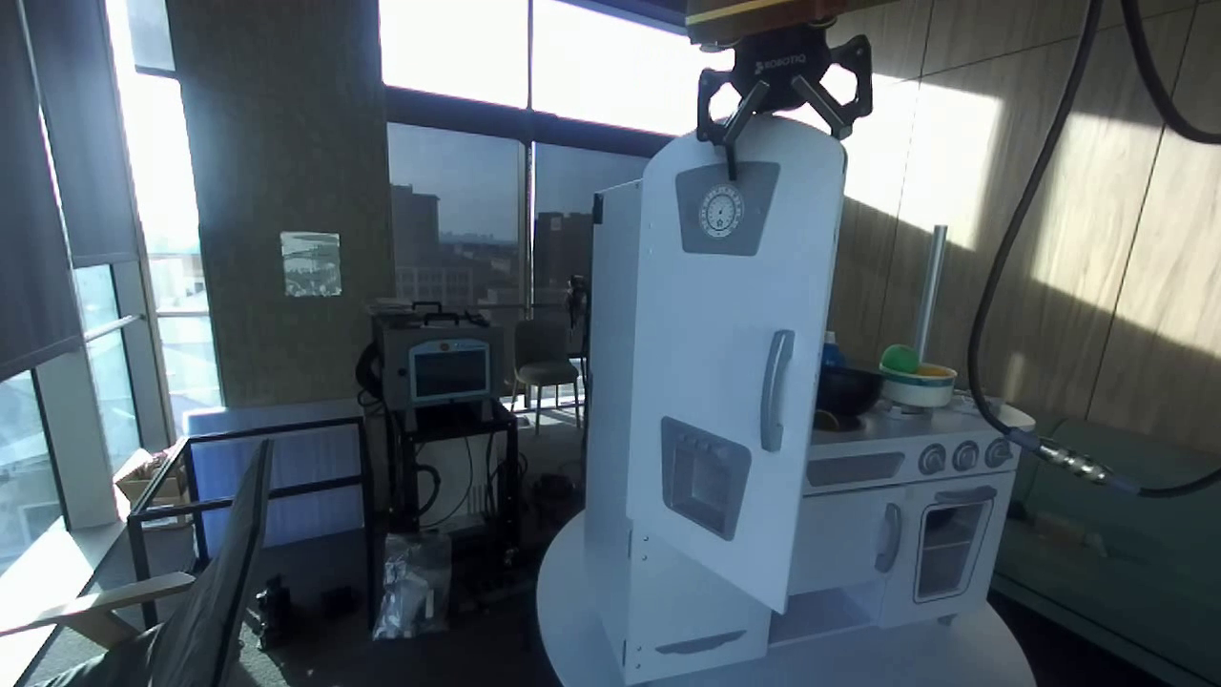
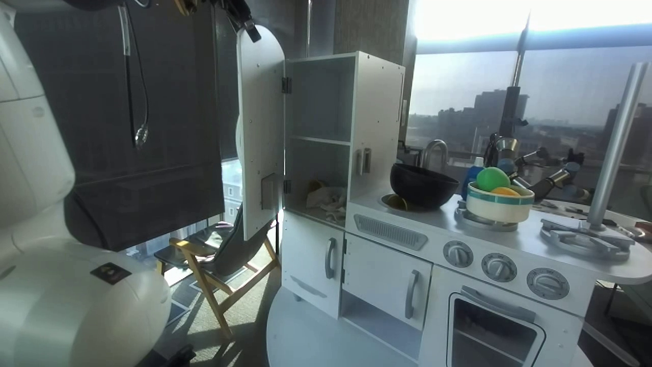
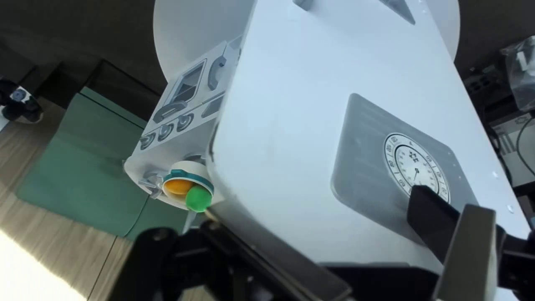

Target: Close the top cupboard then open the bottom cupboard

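The top cupboard's arched white door (image 1: 725,315), with its grey dial panel, stands wide open in both exterior views. Its inner face (image 2: 262,127) and the shelved compartment (image 2: 321,102) show in an exterior view. My gripper (image 1: 788,153) is at the door's arched top, fingers spread apart, one in front of the dial side and one at the inner face. In the wrist view the gripper (image 3: 315,207) straddles the door's top edge (image 3: 292,175); contact cannot be told. The bottom cupboard's short white door (image 2: 308,250) is closed, its handle (image 2: 330,258) upright on the right; it is hidden in the wrist view.
The toy stove (image 2: 489,275) adjoins the fridge, carrying a black bowl (image 2: 423,186), a white pot (image 2: 501,206) with a green and an orange ball, and a metal pole (image 2: 619,148). A white round table (image 2: 316,336) lies beneath. A chair (image 2: 219,250) stands behind the open door.
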Robot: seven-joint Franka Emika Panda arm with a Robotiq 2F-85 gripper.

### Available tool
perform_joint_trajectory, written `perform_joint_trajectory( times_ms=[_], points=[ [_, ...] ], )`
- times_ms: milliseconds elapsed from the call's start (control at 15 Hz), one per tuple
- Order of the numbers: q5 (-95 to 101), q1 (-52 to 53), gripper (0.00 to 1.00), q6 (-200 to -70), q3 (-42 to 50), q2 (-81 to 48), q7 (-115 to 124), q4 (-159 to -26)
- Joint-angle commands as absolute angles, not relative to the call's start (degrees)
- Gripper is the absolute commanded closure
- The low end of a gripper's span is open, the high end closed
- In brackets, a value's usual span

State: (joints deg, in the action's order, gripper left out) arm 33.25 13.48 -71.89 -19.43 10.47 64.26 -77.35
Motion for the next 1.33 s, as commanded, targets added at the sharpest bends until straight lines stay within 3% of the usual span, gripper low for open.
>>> perform_joint_trajectory(
  times_ms=[0,800,1267],
  points=[
    [36.2,11.8,0.00,-70.5,-19.6,13.8,63.4,-80.3],
    [40.4,7.8,0.00,-63.6,-17.4,22.4,63.3,-90.1],
    [41.9,11.1,0.00,-86.6,-11.9,29.9,64.1,-108.0]
  ],
)
